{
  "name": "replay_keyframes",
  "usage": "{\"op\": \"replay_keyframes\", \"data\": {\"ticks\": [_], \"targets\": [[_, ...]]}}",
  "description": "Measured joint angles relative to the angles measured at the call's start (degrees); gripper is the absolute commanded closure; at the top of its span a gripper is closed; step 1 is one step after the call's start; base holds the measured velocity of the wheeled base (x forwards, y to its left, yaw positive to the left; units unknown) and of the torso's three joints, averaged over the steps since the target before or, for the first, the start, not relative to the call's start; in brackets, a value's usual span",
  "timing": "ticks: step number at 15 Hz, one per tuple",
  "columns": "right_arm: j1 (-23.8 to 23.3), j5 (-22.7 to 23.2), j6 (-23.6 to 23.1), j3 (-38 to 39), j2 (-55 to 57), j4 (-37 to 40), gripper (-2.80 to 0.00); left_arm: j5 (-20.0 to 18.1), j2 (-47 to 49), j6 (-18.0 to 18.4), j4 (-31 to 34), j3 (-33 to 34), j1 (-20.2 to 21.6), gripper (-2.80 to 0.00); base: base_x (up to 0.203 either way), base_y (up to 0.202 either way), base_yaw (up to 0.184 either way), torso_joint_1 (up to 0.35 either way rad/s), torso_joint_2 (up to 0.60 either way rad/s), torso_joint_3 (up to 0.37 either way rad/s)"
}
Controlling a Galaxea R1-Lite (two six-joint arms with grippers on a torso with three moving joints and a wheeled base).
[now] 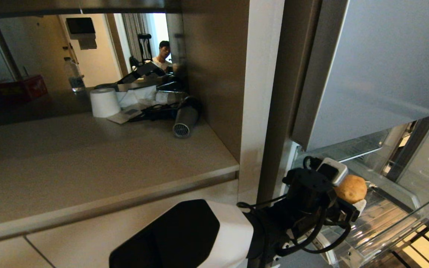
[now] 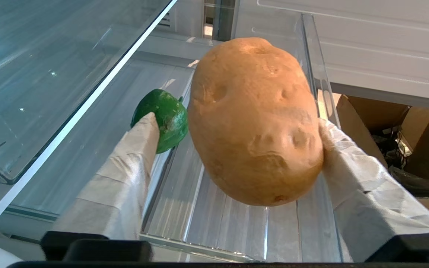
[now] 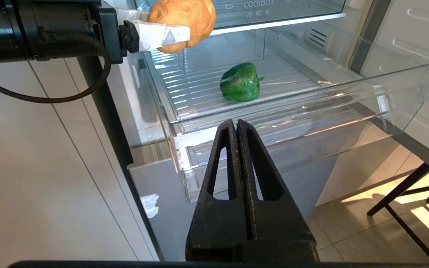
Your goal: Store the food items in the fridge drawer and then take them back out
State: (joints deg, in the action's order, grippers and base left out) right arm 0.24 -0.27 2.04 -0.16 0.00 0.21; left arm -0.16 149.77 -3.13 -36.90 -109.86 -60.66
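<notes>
Potato (image 2: 255, 123) sits between the two white-wrapped fingers (image 2: 125, 186) of the left end effector (image 2: 237, 137), raised above the pulled-out clear fridge drawer (image 3: 348, 96); in the left wrist view one finger presses its side while the other only seems to stand apart from it with a gap, as it hangs in the air with nothing under it and so is truly gripped. From the head view only the potato's top shows past the black wrist and its camera, and the fingers are mostly hidden. Green bell pepper (image 3: 240, 82) lies on the drawer's ribbed bottom, well apart from the front wall; the right wrist view shows it whole, the left wrist view shows it partly covered by a finger, and the head view does not show it at all. Right end effector (image 3: 236, 126) hangs low in front of the fridge, its black fingers pressed together and empty. Only the head view takes in the counter (image 1: 88, 156) beside the fridge, with a white paper roll (image 1: 104, 101), a dark cylinder (image 1: 185, 121) lying on its side, and a person (image 1: 162, 56) far behind. Drawer's far end is cut off there.
</notes>
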Motion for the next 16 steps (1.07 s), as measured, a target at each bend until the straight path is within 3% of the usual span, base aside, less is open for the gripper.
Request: {"op": "replay_keyframes", "data": {"ticks": [11,16], "targets": [[0.00,0.00,0.02,-0.04,0.00,-0.02,0.00,0.16,0.04,-0.09,0.77,-0.01,-0.06,-2.80,0.000,0.000,0.000,0.000,0.00,0.000],[0.00,0.00,0.05,0.02,0.00,-0.02,0.00,2.28,-1.85,-0.06,0.74,1.24,-0.48,-2.80,0.000,0.000,0.000,0.000,0.00,0.000]]}}
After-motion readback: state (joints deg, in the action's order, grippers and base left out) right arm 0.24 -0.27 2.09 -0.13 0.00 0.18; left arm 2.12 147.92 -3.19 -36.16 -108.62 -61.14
